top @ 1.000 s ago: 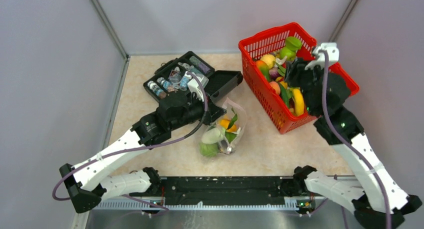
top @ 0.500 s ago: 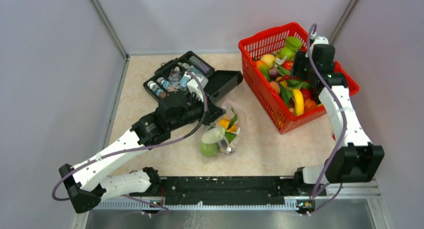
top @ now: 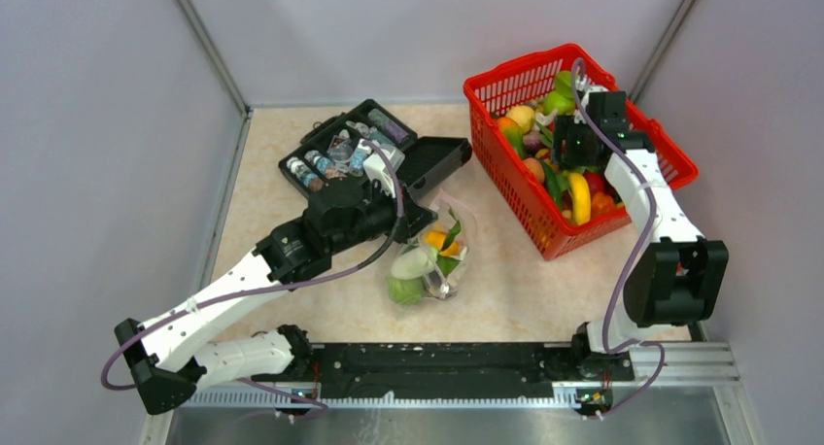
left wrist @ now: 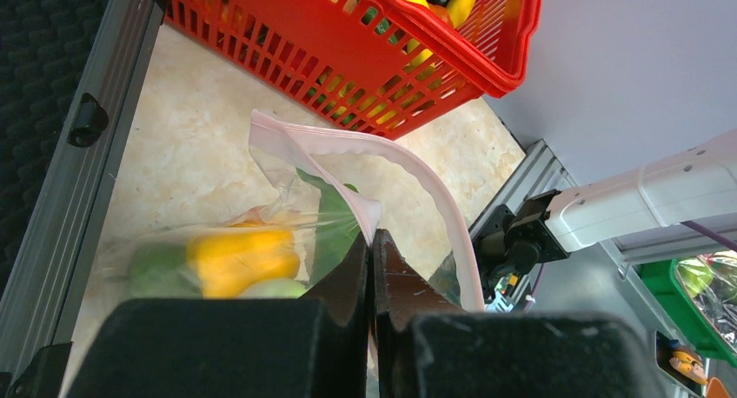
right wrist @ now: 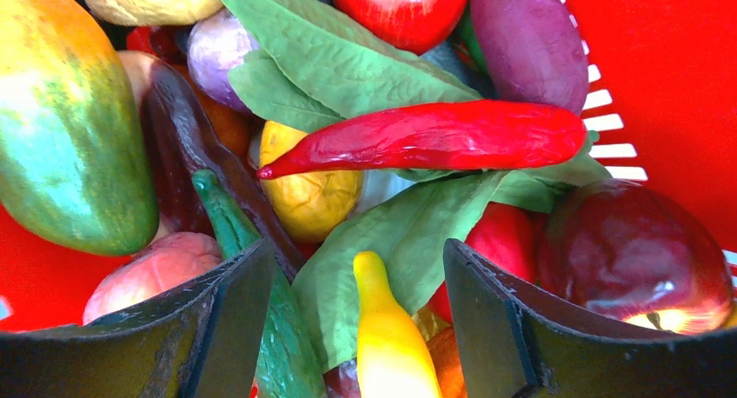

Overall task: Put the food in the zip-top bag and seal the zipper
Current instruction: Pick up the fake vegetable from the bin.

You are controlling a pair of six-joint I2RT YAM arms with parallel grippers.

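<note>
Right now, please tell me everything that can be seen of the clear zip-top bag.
The zip-top bag is clear, crinkly plastic, lying on the beige table between the black case and the red basket. Its pinkish zipper runs along the mouth, which stands open in an arch, unsealed. Inside lies toy food: a pale piece, a green one, a yellow-orange one and a green leaf. The left gripper is shut on the mouth edge, holding it up.

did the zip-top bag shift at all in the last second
No. The zip-top bag lies in the same spot beside the black case, its mouth edge pinched in the left gripper.
</note>
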